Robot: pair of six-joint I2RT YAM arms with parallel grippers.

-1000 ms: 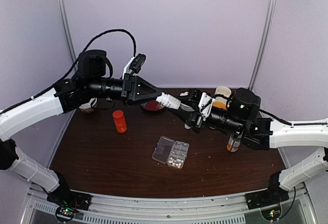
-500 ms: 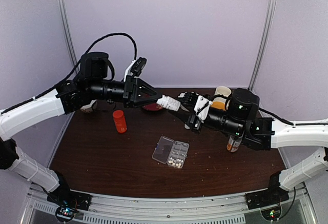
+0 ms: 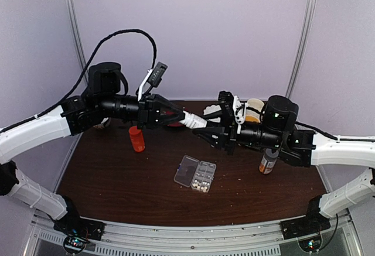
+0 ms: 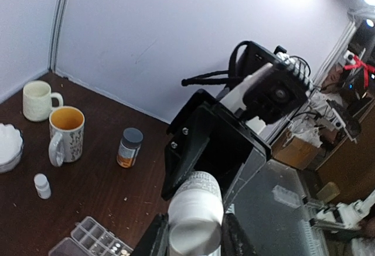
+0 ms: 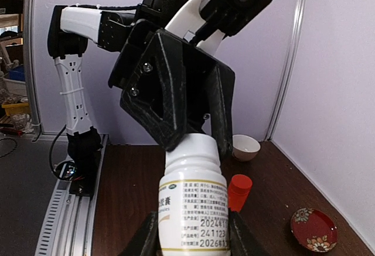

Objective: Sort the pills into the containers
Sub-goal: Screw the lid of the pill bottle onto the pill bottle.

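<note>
Dk brown tbl (image 3: 117,174), lilac walls (image 3: 205,33).

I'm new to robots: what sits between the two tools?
A white bottle, gripped at either end by the left tool and right tool, shown clearest in the right wrist view.

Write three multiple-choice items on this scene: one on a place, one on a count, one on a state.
1. Where is the white bottle? A on the floor; B on a shelf; C held up between the left gripper and right gripper.
2. How many mugs show in the left wrist view? A one; B two; C four.
3. The pill box lid is: A open; B shut; C missing.
Key: 1 C, each gripper clamps one end; 2 B, one cream, one patterned; 3 A, the lid lies flat beside the cells.
</note>
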